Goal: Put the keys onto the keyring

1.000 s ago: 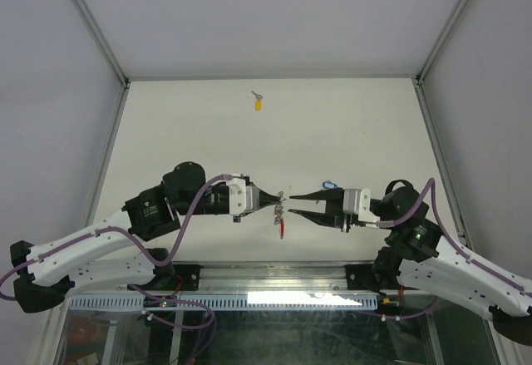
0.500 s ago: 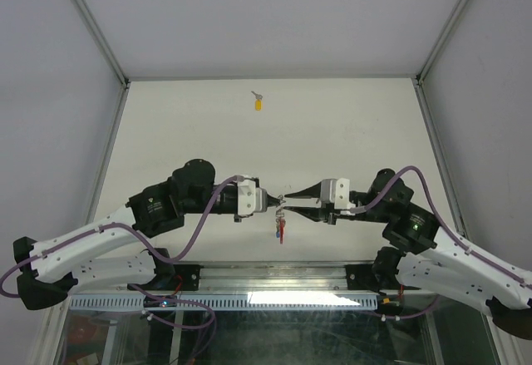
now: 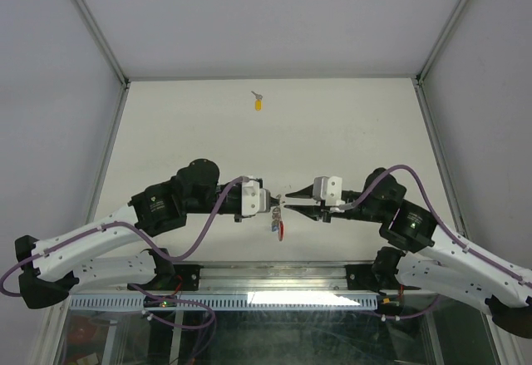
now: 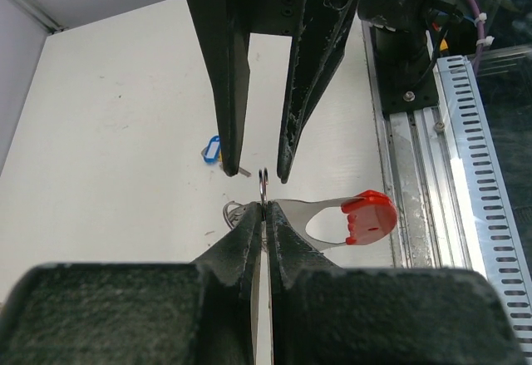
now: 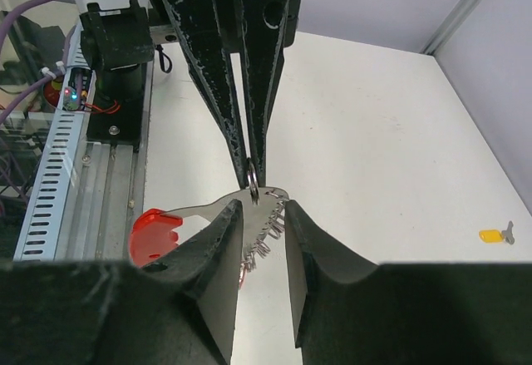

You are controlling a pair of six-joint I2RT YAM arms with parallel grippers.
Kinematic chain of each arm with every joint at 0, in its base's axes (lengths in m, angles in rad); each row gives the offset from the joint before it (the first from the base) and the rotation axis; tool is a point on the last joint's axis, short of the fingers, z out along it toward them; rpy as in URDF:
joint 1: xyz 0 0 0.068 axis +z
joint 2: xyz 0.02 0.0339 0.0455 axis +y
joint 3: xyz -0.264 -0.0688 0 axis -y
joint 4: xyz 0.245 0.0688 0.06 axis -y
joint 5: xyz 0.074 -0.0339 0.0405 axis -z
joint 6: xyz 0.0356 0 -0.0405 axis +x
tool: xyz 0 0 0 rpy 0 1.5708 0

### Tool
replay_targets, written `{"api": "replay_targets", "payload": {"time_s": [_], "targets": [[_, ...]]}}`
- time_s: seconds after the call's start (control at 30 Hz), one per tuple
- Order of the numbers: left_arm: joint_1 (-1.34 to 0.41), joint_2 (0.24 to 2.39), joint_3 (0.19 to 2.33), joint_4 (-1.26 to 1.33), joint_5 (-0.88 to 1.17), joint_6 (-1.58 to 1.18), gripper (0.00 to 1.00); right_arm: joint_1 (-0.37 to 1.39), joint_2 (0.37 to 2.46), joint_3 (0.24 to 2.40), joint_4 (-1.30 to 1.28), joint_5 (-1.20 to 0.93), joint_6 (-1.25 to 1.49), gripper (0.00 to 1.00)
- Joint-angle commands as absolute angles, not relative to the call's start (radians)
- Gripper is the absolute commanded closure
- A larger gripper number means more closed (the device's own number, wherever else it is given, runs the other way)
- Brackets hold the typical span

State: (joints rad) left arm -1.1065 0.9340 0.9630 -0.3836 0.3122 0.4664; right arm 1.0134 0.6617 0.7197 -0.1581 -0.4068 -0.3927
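Observation:
My left gripper (image 3: 275,202) is shut on a thin silver ring of the keyring (image 3: 279,225) and holds it above the table. In the left wrist view (image 4: 264,207) a flat silver piece with a red plastic end (image 4: 370,215) sticks out to the right of the shut fingers. My right gripper (image 3: 288,202) is open, tip to tip with the left. In the right wrist view its fingers (image 5: 223,240) straddle the keyring's small linked rings (image 5: 268,234) without closing on them. A blue-tagged key (image 4: 213,149) lies on the table below. A yellow-tagged key (image 3: 258,104) lies far back.
The metal rail (image 3: 274,278) with cable trays runs along the near table edge under both arms. Grey walls and frame posts (image 3: 91,32) enclose the white table (image 3: 349,124).
The right gripper has moved left to meet the left gripper, which has come slightly right. The keyring now hangs between their tips.

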Motion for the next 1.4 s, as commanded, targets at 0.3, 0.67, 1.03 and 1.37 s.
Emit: {"api": "replay_targets", "payload": {"time_s": [0.3,0.67,1.03,1.37], "targets": [[-1.101,0.938,0.919,-0.265,0.152,0.419,1.00,1.012,0.655,0.779,-0.244,-0.004,-0.097,0.72],[-1.031,0.964,0.863,-0.193,0.120,0.343,1.00,1.009,0.631,0.791,-0.365,0.195,0.096,0.61],[-0.984,0.982,0.831,-0.162,0.166,0.307,1.00,0.802,0.951,0.943,-0.697,0.263,0.493,0.52],[-0.980,1.020,0.833,-0.139,0.095,0.199,1.00,0.485,1.125,0.885,-0.682,-0.012,0.637,0.51]]}}
